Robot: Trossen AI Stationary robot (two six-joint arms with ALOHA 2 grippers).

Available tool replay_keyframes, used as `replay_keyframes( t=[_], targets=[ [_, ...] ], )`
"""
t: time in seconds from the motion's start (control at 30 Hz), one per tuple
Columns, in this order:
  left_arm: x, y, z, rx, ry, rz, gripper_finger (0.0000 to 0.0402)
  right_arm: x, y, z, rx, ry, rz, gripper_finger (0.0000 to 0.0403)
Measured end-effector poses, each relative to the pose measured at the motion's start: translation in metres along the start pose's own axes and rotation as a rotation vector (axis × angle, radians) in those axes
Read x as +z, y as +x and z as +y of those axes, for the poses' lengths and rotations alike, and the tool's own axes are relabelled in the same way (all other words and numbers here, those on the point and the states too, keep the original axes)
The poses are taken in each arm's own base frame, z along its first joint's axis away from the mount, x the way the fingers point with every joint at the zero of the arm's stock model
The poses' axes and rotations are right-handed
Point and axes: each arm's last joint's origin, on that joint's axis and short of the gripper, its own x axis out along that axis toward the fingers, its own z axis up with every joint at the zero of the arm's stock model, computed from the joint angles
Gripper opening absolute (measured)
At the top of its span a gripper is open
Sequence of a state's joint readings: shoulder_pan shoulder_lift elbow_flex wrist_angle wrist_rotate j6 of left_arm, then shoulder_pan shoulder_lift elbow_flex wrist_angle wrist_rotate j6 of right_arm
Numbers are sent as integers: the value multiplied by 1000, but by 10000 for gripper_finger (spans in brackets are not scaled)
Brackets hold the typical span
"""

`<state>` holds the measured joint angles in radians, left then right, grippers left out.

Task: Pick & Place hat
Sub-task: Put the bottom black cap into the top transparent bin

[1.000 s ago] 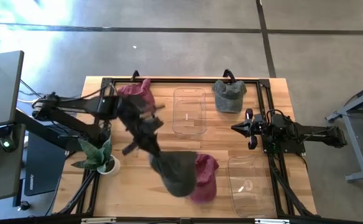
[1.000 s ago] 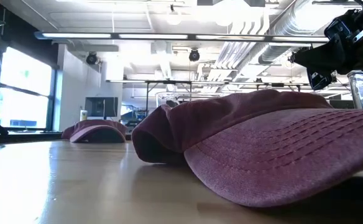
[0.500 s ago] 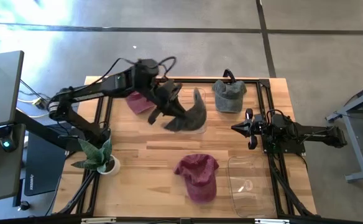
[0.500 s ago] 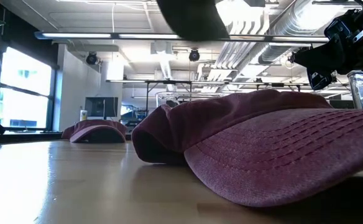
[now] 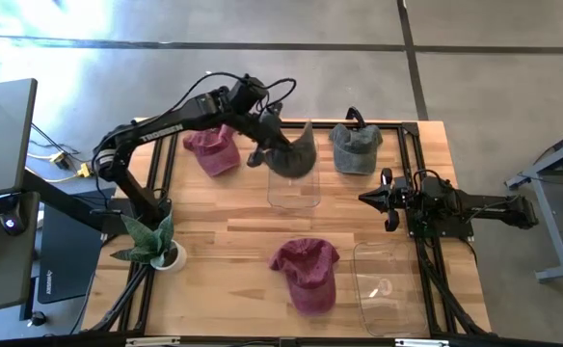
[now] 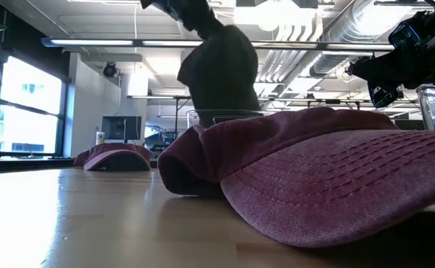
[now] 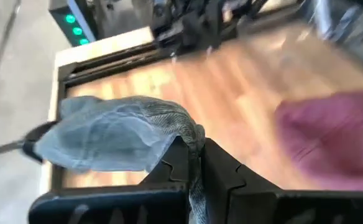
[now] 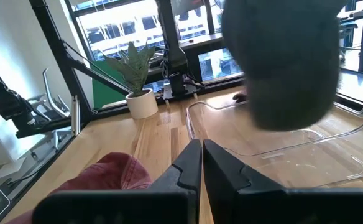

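Note:
My left gripper (image 5: 262,137) is over the table's far middle, shut on a dark grey hat (image 5: 293,152). The hat hangs above a clear tray (image 5: 293,185) and also shows in the low view as a hat (image 6: 221,71) and in the right wrist view as a hat (image 8: 281,62). A second grey hat (image 5: 356,147) and a red hat (image 5: 212,151) lie flat at the far edge. Another red hat (image 5: 307,274) lies near the front. My right gripper (image 5: 382,200) waits shut at the right. My left gripper pinches a bunched fold of cloth (image 7: 194,138) at the dark grey hat's edge between its two fingers (image 7: 172,165). The hat (image 7: 116,134) is lifted clear of the table and hangs below the fingers, over the clear tray.
A second clear tray (image 5: 388,284) sits at the near right corner. A potted plant (image 5: 151,241) stands at the near left. A black frame (image 5: 262,124) runs round the table top. Bare wood (image 5: 214,207) lies between the far hats and the near red hat.
My left gripper, shut on the dark grey hat the whole time, swung it from beside the near red hat slightly down and toward the far edge. The hat now hangs over the far clear tray. The near red hat stayed put.

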<state>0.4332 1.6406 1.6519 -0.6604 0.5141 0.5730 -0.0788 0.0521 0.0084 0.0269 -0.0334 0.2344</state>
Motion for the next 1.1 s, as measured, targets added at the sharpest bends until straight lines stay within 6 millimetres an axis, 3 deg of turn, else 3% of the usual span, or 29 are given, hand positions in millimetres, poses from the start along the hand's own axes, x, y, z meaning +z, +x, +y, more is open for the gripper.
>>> replay_keyframes(
  t=[0.3, 0.5, 0.8, 1.1],
  targets=[
    [-32, 39, 6, 54, 241, 320, 5, 0, 0, 0, 0, 0, 0, 12],
    [-34, 47, 13, 143, 318, 365, 12, 0, 0, 0, 0, 0, 0, 12],
    [-47, 54, 43, 309, 314, 378, 79, 0, 0, 0, 0, 0, 0, 12],
    [-62, 36, 78, 382, 155, 241, 168, 0, 0, 0, 0, 0, 0, 12]
  ],
)
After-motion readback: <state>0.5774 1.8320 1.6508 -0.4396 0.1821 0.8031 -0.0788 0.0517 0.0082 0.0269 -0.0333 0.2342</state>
